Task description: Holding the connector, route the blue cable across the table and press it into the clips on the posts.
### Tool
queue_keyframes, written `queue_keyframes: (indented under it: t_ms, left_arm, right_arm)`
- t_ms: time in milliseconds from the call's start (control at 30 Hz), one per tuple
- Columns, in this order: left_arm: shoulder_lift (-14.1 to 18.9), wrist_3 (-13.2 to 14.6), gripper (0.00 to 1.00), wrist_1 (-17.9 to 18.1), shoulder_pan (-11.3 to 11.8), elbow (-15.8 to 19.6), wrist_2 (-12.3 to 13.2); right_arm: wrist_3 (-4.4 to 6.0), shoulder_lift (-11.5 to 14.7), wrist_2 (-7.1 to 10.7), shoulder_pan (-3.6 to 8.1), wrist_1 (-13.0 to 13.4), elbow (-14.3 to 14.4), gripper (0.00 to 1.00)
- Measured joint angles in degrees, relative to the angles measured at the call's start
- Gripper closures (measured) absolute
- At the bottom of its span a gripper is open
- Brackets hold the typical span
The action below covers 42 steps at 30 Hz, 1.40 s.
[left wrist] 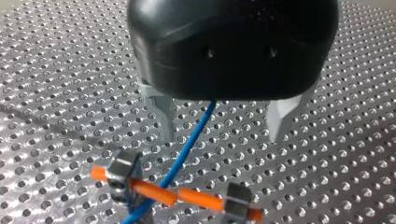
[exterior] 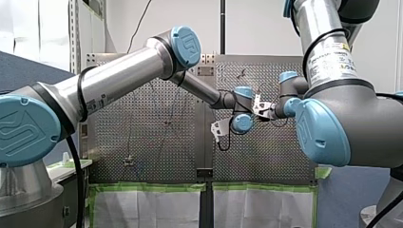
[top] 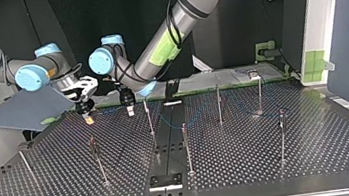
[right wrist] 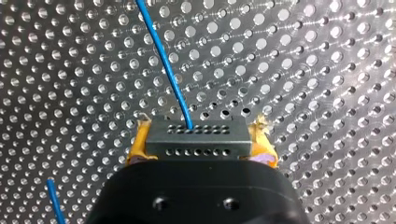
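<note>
Two yellow pads (right wrist: 139, 144) grip the rectangular, hole-dotted connector (right wrist: 198, 140).

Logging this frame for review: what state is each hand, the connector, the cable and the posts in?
Right hand, shut on the connector.
Connector, clamped between yellow pads, cable attached.
Left hand, open.
Blue cable, runs loose between the left hand's fingers.
Posts, upright.
</note>
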State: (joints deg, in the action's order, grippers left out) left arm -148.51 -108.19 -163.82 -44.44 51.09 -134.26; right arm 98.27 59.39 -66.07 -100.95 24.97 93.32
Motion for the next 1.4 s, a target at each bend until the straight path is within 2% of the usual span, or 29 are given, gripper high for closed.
queue_keyframes:
  t_ms: [67, 100, 167, 433, 633, 700, 733, 767, 800, 833, 867, 900, 967, 1100, 1167, 1200, 1267, 1300, 1367, 1400]
  left_arm:
    - [0.0, 0.0, 0.78, 0.0, 0.0, 0.1, 0.1]
    - [0.0, 0.1, 0.78, 0.1, 0.0, 0.1, 0.1]
    - [0.0, 0.1, 1.00, 0.4, 0.0, 0.1, 0.3]
    - [0.0, 0.0, 1.00, 1.2, 0.0, 0.1, 1.1]
    - [0.1, -0.3, 1.00, 0.0, 0.0, -0.1, 0.6]
    - [0.1, -0.5, 0.97, -0.2, -0.1, -0.1, 0.6]
    - [0.1, -0.6, 0.86, -0.4, -0.1, -0.1, 0.6]
    - [0.1, -0.7, 0.68, -0.6, -0.1, -0.1, 0.5]
    - [0.1, -0.8, 0.68, -0.8, -0.2, -0.1, 0.5]
    - [0.2, -1.0, 0.54, -1.0, -0.2, -0.2, 0.5]
    - [0.2, -1.2, 0.36, -1.3, -0.2, -0.2, 0.5]
    - [0.2, -1.3, 0.36, -1.5, -0.3, -0.2, 0.4]
    - [0.2, -1.7, 0.15, -2.1, -0.3, -0.3, 0.3]
    - [0.2, -2.5, 0.15, -3.2, -0.5, -0.5, 0.3]
    - [0.2, -2.9, 0.27, -3.7, -0.5, -0.5, 0.3]
    - [0.2, -3.0, 0.27, -3.9, -0.5, -0.5, 0.2]
    - [0.2, -3.4, 0.47, -4.3, -0.6, -0.6, -0.1]
    - [0.3, -3.5, 0.47, -4.6, -0.6, -0.6, -0.4]
    - [0.4, -3.8, 0.62, -5.1, -0.8, -0.7, -1.2]
    - [0.4, -3.9, 0.62, -5.2, -0.8, -0.8, -1.6]
  right_arm:
    - [0.00, 0.0, 0.07, 0.00, 0.0, 0.0, 1.00]
    - [0.00, 0.0, 0.10, 0.00, 0.0, 0.0, 1.00]
    - [0.01, 0.0, 0.12, 0.00, 0.0, -0.1, 1.00]
    - [0.06, 0.0, 0.14, -0.02, 0.0, -0.3, 1.00]
    - [0.09, 0.1, 0.14, -0.16, -0.1, -0.4, 1.00]
    - [0.09, 0.0, 0.14, -0.17, -0.2, -0.4, 1.00]
    - [0.09, 0.0, 0.14, -0.17, -0.2, -0.4, 1.00]
    - [0.09, 0.0, 0.14, -0.19, -0.2, -0.4, 1.00]
    - [0.09, 0.0, 0.15, -0.21, -0.2, -0.4, 1.00]
    - [0.09, 0.0, 0.17, -0.22, -0.2, -0.4, 1.00]
    - [0.10, 0.0, 0.18, -0.22, -0.2, -0.5, 1.00]
    - [0.09, 0.0, 0.20, -0.22, -0.2, -0.5, 1.00]
    - [0.06, 0.0, 0.21, -0.17, -0.2, -0.5, 1.00]
    - [0.02, 0.0, 0.23, -0.09, -0.2, -0.5, 1.00]
    - [0.01, 0.0, 0.23, -0.08, -0.2, -0.5, 1.00]
    - [0.01, 0.0, 0.23, -0.08, -0.2, -0.5, 1.00]
    - [0.01, 0.0, 0.23, -0.05, -0.2, -0.5, 1.00]
    - [0.01, 0.0, 0.23, -0.05, -0.2, -0.5, 1.00]
    - [0.01, 0.0, 0.23, -0.05, -0.2, -0.5, 1.00]
    - [0.01, 0.0, 0.23, -0.05, -0.2, -0.4, 1.00]
